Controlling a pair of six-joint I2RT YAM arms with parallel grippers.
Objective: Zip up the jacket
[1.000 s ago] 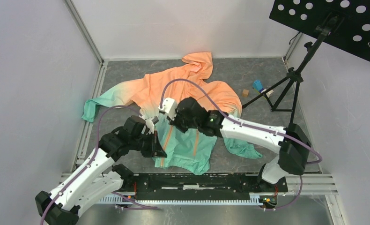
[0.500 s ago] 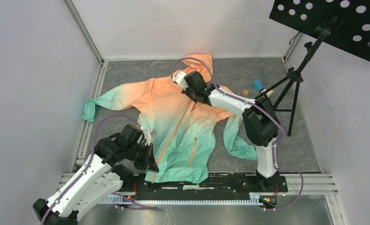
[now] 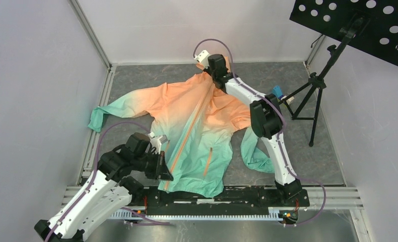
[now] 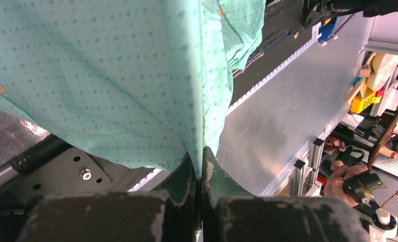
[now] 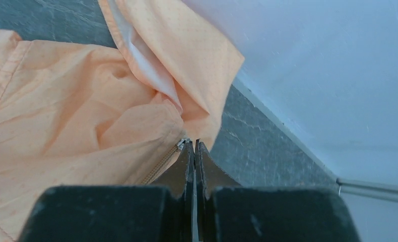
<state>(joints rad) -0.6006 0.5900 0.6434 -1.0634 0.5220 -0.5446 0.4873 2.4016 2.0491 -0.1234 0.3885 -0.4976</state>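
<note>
The jacket (image 3: 197, 121) lies spread flat on the grey table, orange at the far end and mint green at the near hem. Its orange front zipper (image 3: 187, 136) runs as one line from hem to collar. My left gripper (image 3: 162, 170) is shut on the mint hem (image 4: 202, 151) at the zipper's lower end, near the table's front rail. My right gripper (image 3: 211, 72) is at the collar by the hood, shut on the zipper pull; the metal slider (image 5: 182, 144) sits right at its fingertips (image 5: 187, 156). The orange hood (image 5: 187, 55) is bunched beyond it, near the back wall.
A black tripod stand (image 3: 313, 85) with a perforated black plate (image 3: 358, 25) stands at the back right, a small blue object (image 3: 277, 92) beside it. A black rail (image 3: 212, 194) runs along the front edge. White walls close in the left, back and right sides.
My right gripper has travelled from the jacket's middle up to the collar, closing the front zipper along the way. My left gripper pulled the hem slightly nearer, and the jacket now lies flatter.
</note>
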